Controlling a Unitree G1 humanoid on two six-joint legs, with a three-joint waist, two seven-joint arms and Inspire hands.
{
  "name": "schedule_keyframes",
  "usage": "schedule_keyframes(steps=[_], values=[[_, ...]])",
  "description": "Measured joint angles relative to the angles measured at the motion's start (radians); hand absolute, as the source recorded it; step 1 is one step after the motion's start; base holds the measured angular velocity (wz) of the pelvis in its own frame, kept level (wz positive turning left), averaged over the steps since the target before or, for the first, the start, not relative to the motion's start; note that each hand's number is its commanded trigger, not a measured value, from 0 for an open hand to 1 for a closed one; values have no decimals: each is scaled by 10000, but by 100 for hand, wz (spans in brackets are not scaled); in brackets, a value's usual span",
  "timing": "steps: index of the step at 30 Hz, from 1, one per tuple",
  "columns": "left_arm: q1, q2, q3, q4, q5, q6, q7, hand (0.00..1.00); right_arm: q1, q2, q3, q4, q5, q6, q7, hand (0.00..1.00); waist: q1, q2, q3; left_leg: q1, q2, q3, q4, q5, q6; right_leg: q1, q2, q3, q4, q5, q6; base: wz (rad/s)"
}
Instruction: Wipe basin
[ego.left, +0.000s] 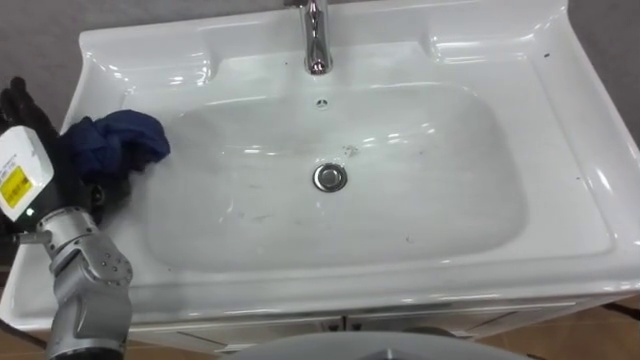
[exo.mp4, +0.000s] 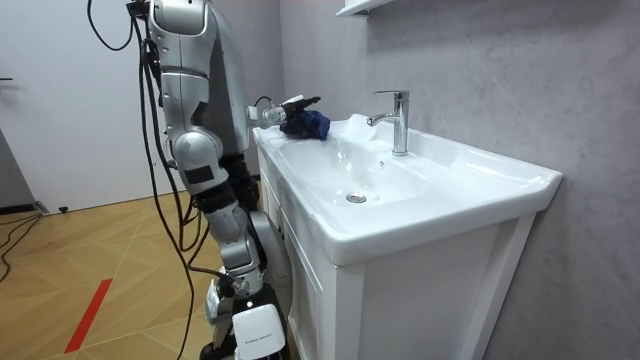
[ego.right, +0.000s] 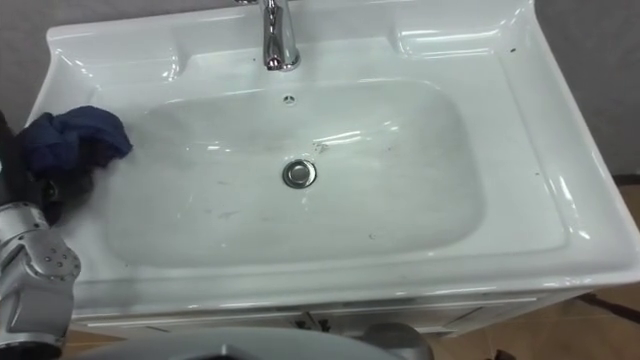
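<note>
Our head camera sits right over the basin (ego.left: 560, 120) and looks steeply down into it from close in. The faucet (ego.left: 317, 40) lands at the top edge and the drain (ego.left: 330, 177) near the middle. Its two eyes sit side by side, so we get the same bowl twice, just slid a bit sideways. The room camera stands farther off, past one end of the vanity (exo.mp4: 400, 290), looking along the basin's length — it shares basin, faucet and drain, seen from the side.

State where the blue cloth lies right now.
In the left eye view, the blue cloth sits bunched on the left rim of the basin, by the left hand, well left of the drain.
</note>
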Motion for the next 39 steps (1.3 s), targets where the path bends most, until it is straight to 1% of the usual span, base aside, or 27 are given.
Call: schedule_keyframes(steps=[5, 10, 14, 18, 19, 24, 27, 31, 35, 36, 39], values=[[-45, 0, 28, -4, 94, 0, 161, 0, -5, 0, 0, 6, -4, -5, -2, 0, -14, -2, 3, -12, 0, 3, -7, 0, 0, -18, 0, 11, -9, 0, 0, 0], [-72, 23, 29, -855, 366, 2, 157, 0, -79, -1, -3, 7, 9, -26, -2, 0, 28, 34, 5, -70, -3, 4, -1, 0, 0, -70, -2, -55, -14, 0, 1, 0], [-169, 25, 24, -1042, 457, -4, 155, 0, -92, -1, 4, 7, 138, -173, -1, 0, 57, 100, 14, -68, 2, 3, 1, 0, 0, -61, -2, -81, -14, 0, 1, 0], [-163, 24, -17, -1031, 309, 0, 151, 0, -71, -1, 18, 8, 360, -193, -2, 0, 38, 103, 56, -69, 2, 3, -2, 0, 0, -51, 2, -82, -13, -2, 2, 0], [-159, 23, -18, -1031, 191, 1, 150, 0, -58, -1, 18, 11, 374, -190, -5, 0, 42, 85, 68, -71, -1, 3, -3, 0, 0, -51, 4, -79, -13, -6, 9, 0], [-2, 19, -17, -1033, -827, -6, 147, 0, 8, -4, 15, 43, 368, -192, 5, 0, 55, 69, 63, -31, -10, 1, -11, 0, 0, -12, 9, -74, -26, -7, 12, 0], [115, 18, -9, -1033, -960, -54, 147, 0, 16, -3, 9, 71, 366, -192, 12, 0, 67, 40, 52, -27, -9, 0, -11, 0, 0, -8, 9, -103, -26, -8, 13, 0], [104, 17, -11, -1035, -1427, -115, 131, 0, -2, -2, 8, 63, 368, -224, 12, 0, 115, -5, 12, 10, -6, -15, -14, 0, 0, 37, 7, -133, -33, -7, 12, 0], [40, 17, 4, -1035, -2215, -197, 130, 0, -132, -1, 9, 61, 366, -271, 43, 0, 164, -6, 10, -5, -8, -40, -22, 0, 0, 22, 10, -117, -31, -7, 12, 1], [17, 17, 25, -1036, -2419, -207, 130, 0, -170, 0, 6, 80, 366, -334, 97, 0, 174, -7, 10, -12, -8, -69, -19, 0, 0, 17, 10, -120, -36, -7, 12, 5], [-63, 17, 40, -1124, -2576, -286, 131, 0, -275, 19, 6, 89, 376, -382, 232, 0, 221, -24, 8, -32, -4, -115, -20, 0, 0, -6, 4, -123, -29, -8, 11, 2]])
